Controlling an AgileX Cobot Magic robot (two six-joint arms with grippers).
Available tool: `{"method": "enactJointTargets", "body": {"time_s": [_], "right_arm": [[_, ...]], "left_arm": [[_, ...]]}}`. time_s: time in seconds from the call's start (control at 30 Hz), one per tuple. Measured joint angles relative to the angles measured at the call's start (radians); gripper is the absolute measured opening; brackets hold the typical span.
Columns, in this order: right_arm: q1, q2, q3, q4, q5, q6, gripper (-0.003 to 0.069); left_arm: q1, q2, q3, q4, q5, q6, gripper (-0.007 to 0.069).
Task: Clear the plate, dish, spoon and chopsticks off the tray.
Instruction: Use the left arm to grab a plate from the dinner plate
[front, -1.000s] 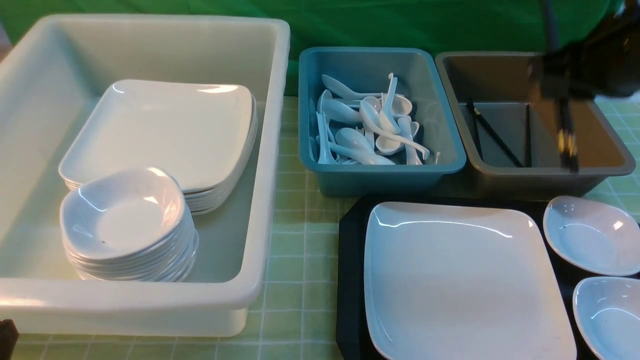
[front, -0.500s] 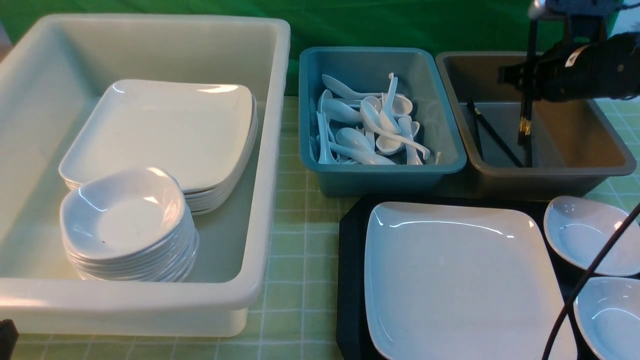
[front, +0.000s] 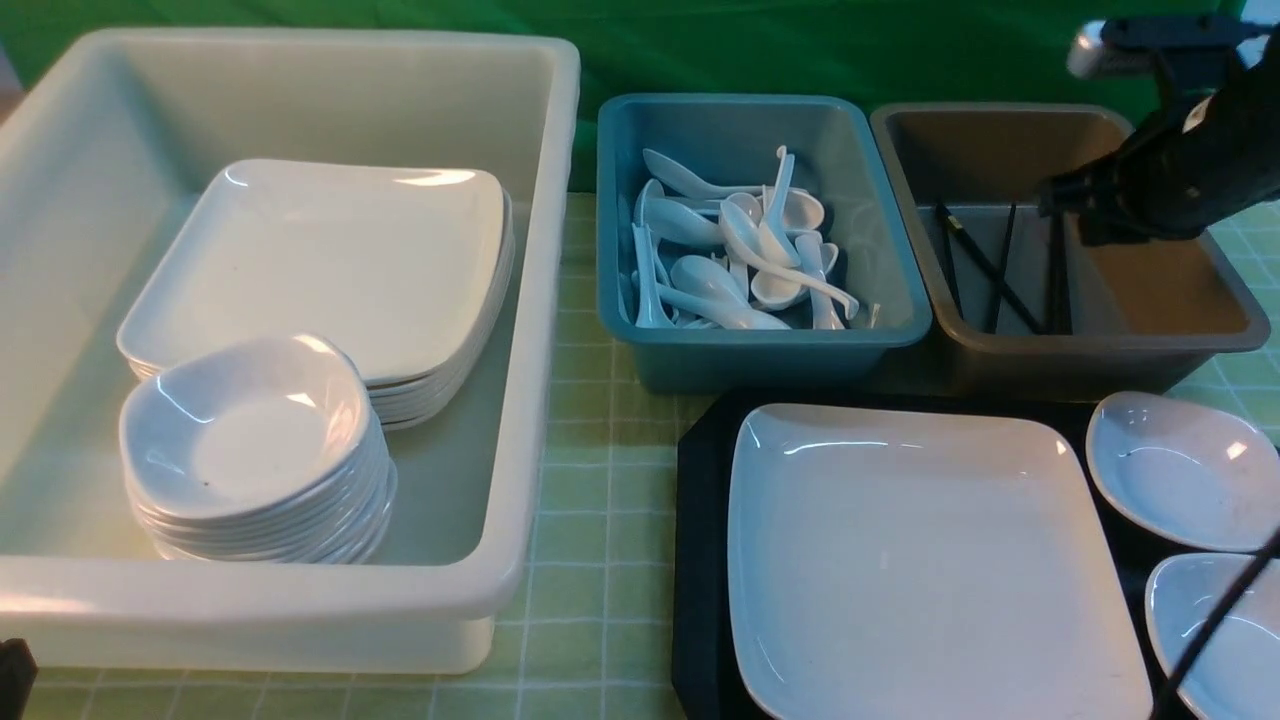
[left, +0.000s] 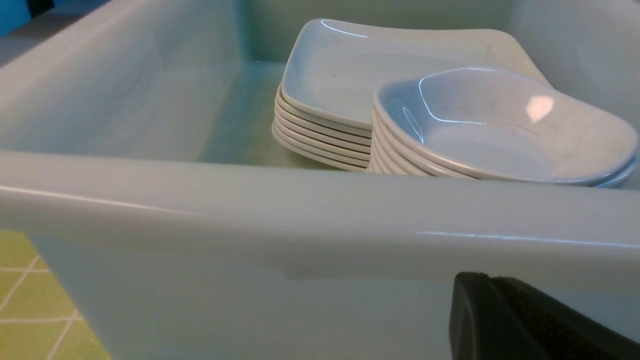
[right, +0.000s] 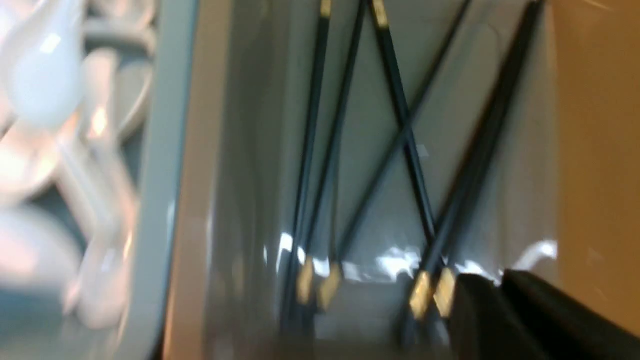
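Right claw (right: 492, 287) and left claw (left: 482, 290) closed, empty, mostly cut off; chopsticks (right: 398, 105) blurred

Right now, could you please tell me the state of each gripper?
Left gripper: closed, holding nothing visible.
Right gripper: closed and empty above the brown bin, where the chopsticks lie.

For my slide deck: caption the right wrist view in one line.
Shut right gripper over the brown bin, black chopsticks lying crossed inside; spoons blurred alongside.
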Motion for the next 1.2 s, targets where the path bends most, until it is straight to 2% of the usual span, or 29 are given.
{"method": "enactJointTargets", "body": {"time_s": [0.03, 0.17, 0.33, 0.6, 0.73, 0.87, 0.93, 1.03, 1.1, 1.2], "right_arm": [[0.0, -0.008, 0.0, 0.0, 0.012, -0.003, 0.0018], [0.0, -0.181, 0.006, 0.0, 0.236, -0.04, -0.0001], [0.004, -0.367, 0.099, 0.009, 0.339, -0.042, -0.0002], [0.014, -0.769, 0.406, 0.043, 0.307, -0.042, 0.0001], [0.014, -1.07, 0.652, 0.046, 0.205, -0.042, 0.0014], [0.014, -1.259, 0.784, 0.048, 0.147, -0.041, 0.0016], [0.014, -1.352, 0.846, 0.049, 0.116, -0.039, 0.0018], [0.014, -1.469, 0.919, 0.049, 0.075, -0.039, 0.0022], [0.014, -1.516, 0.943, 0.049, 0.068, -0.038, 0.0025], [0.014, -1.535, 0.95, 0.049, 0.066, -0.038, 0.0028]], "left_arm": [[0.0, 0.0, 0.0, 0.0, 0.0, 0.0, 0.0], [0.0, 0.0, 0.0, 0.0, 0.0, 0.0, 0.0], [0.0, 0.0, 0.0, 0.0, 0.0, 0.0, 0.0], [0.0, 0.0, 0.0, 0.0, 0.0, 0.001, 0.0], [0.0, 0.0, 0.0, 0.0, 0.0, 0.001, 0.0], [0.0, 0.0, 0.0, -0.011, -0.009, -0.006, 0.0], [0.0, 0.0, 0.0, -0.143, -0.031, -0.094, 0.0], [0.0, 0.0, 0.0, -0.515, -0.069, -0.288, 0.0], [0.0, 0.0, 0.0, -0.712, -0.081, -0.38, 0.0], [0.0, 0.0, 0.0, -0.831, -0.107, -0.422, 0.0]]}}
